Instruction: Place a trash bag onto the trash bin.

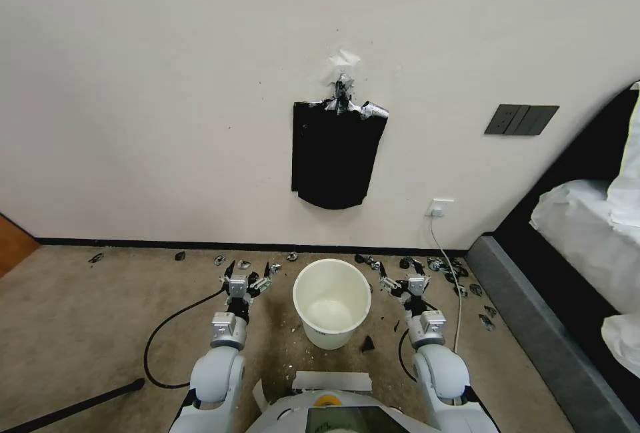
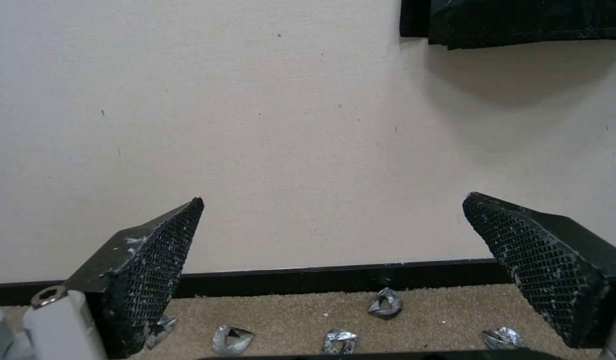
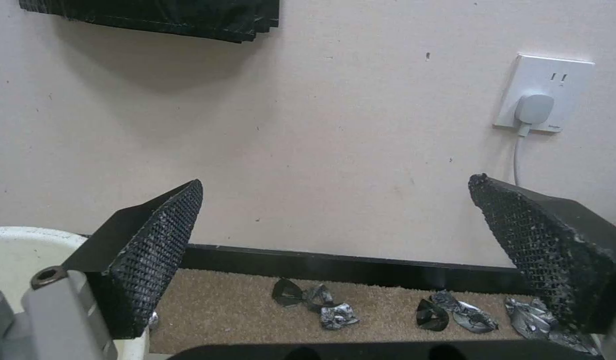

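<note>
Currently the trash bin (image 1: 332, 303) sits on the carpet (image 1: 100, 326) right in front of me, between my two arms: round, cream-white, tapering downward, smooth wall, plain rim, nothing lining it. Its rim also shows at the edge of my right wrist view (image 3: 15, 240).

No single loose trash bag that I can pick out. What I see is the flat black bundle of bags (image 1: 335, 153) hanging on the wall (image 1: 167, 86) above the bin, bunched and taped at its top, lower edge well above the bin's rim. Lower edge of the bundle shows in both wrist views (image 2: 521, 25) (image 3: 155, 17).

My left gripper (image 1: 250, 281) hangs low just left of the bin, fingers (image 2: 155, 270) spread wide, holding nothing. My right gripper (image 1: 399, 281) is just right of the bin, fingers (image 3: 155, 250) spread wide too, nothing between them. Both point toward the wall.

Around it: small black and silvery scraps (image 1: 440, 266) strewn on the carpet along the baseboard (image 1: 167, 244), more on the right side. Wall outlet (image 1: 440, 207) with a white cable (image 1: 453, 273) running down past my right arm. Black cable (image 1: 167, 333) looping on the carpet to my left. Dark switch panel (image 1: 521, 119) on the wall, bed (image 1: 580, 233) at right. Strip of white tape (image 1: 332, 381) on the carpet near my base.
</note>
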### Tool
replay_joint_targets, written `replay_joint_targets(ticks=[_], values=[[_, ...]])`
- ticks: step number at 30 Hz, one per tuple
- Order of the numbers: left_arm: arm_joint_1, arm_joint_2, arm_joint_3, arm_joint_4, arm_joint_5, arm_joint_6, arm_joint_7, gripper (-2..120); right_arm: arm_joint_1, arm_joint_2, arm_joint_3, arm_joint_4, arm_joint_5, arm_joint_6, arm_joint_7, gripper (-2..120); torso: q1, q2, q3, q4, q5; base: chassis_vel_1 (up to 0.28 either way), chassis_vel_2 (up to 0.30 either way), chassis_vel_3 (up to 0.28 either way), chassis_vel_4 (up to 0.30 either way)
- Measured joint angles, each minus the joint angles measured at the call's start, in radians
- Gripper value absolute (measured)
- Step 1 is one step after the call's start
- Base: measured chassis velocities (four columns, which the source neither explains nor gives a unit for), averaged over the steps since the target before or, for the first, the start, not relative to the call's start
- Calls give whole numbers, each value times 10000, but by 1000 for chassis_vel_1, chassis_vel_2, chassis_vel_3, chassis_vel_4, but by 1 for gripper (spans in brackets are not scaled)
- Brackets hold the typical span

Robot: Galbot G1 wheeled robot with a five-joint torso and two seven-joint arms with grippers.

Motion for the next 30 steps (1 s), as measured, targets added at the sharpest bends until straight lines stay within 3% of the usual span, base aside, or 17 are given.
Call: replay_joint_targets(ticks=[30], values=[[0,0,0,0,0,0,0,100,0,0,0,0,0,0,0,100,0,0,0,0,0,0,0,0,0]])
